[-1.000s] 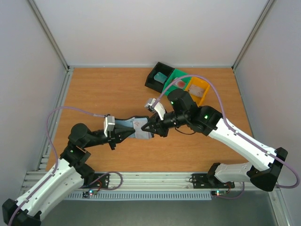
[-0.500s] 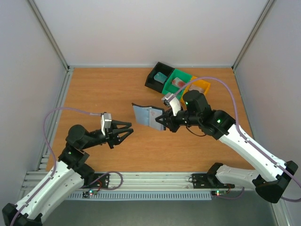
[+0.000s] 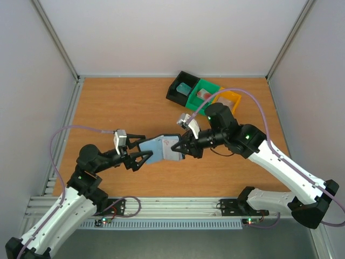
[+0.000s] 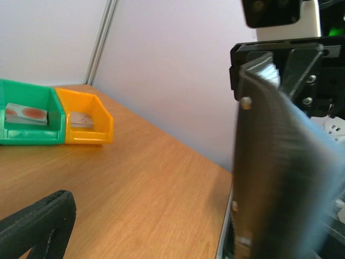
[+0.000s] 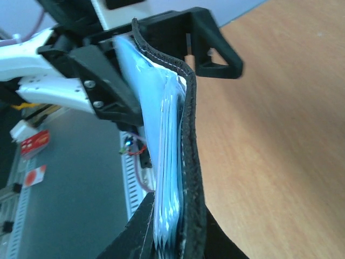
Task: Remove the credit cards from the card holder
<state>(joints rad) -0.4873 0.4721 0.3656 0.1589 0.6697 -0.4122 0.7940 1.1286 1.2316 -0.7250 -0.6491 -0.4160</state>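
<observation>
Card holder pinched at one edge by right tool, left tool spread wide at its other end

A brown wooden table fills the middle. Three little trays sit in a row, touching each other, by the far edge of the table and nearer its right corner. The black tray is on the left, the green tray in the middle, the orange tray on the right. White walls stand around the table. A grey metal rail runs along the near edge.
</observation>
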